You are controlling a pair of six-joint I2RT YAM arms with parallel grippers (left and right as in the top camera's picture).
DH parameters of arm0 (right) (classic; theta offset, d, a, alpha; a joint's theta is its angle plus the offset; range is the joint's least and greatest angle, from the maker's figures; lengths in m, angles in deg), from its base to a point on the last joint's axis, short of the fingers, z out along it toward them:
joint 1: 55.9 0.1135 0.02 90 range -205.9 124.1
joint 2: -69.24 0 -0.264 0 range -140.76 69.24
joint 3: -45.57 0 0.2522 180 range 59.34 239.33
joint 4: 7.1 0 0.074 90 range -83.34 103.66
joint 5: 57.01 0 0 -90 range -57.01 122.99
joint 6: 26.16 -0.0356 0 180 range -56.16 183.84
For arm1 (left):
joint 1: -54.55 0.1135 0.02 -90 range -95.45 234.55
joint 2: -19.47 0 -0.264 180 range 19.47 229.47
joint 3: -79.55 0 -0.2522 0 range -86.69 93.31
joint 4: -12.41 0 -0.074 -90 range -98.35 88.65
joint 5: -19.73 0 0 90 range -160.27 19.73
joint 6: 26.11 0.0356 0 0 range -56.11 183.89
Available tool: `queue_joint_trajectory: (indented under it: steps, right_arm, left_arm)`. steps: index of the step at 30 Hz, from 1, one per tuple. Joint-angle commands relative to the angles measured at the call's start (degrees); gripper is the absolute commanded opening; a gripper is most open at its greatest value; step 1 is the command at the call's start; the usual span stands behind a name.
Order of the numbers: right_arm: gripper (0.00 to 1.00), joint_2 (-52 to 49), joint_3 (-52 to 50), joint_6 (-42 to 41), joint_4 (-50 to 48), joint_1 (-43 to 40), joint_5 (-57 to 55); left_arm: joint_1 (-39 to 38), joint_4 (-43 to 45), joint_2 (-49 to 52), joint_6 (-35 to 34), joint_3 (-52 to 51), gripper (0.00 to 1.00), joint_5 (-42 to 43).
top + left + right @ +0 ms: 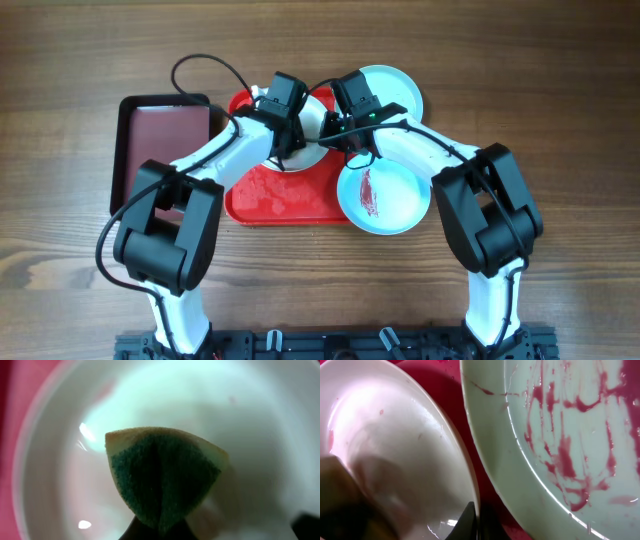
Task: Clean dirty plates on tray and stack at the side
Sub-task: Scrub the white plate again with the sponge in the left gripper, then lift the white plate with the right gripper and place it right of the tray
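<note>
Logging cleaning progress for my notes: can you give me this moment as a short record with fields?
left hand: shut on sponge, over white plate
right hand: shut on white plate's rim
white plate: on red tray, faint pink traces
smeared aqua plate: red sauce, overlaps tray's right edge
other aqua plate: past tray's far right corner, no smears visible
maroon tray: left of red tray

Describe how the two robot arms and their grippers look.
Both the left arm and the right arm have white tubular links joined by bulky black boxy joint housings. The left gripper and the right gripper are black. A thin black cable loops out beside the left arm; a small green light glows near the right wrist.
</note>
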Motion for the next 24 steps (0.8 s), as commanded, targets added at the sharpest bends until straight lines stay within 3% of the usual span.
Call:
queue_joint_trajectory:
  steps: [1,5,8,15,19,24]
  right_arm:
    - [0.04,-1.6,-0.1,0.4,0.6,0.7,0.4]
    - [0.04,-1.6,-0.1,0.4,0.6,0.7,0.4]
    - [0.04,-1.6,-0.1,0.7,0.8,0.7,0.4]
    - [0.04,-1.2,0.4,1.9,2.2,0.7,1.6]
    - [0.04,2.5,1.3,7.6,3.0,1.1,1.7]
    - [0.05,11.7,1.3,15.5,7.3,6.3,-20.7]
  left_arm:
    - [1.3,1.5,0.8,-0.8,-0.5,0.04,-15.6]
    - [1.4,1.7,0.1,-1.4,0.6,0.04,-20.5]
    - [2.1,-5.0,-3.5,-1.4,5.4,0.04,-19.2]
    - [11.8,-25.3,-15.4,-1.4,16.0,0.04,0.1]
    - [21.1,-33.1,-17.9,-1.2,16.0,0.04,4.4]
    - [27.2,-36.7,-17.6,-1.2,13.0,0.04,4.3]
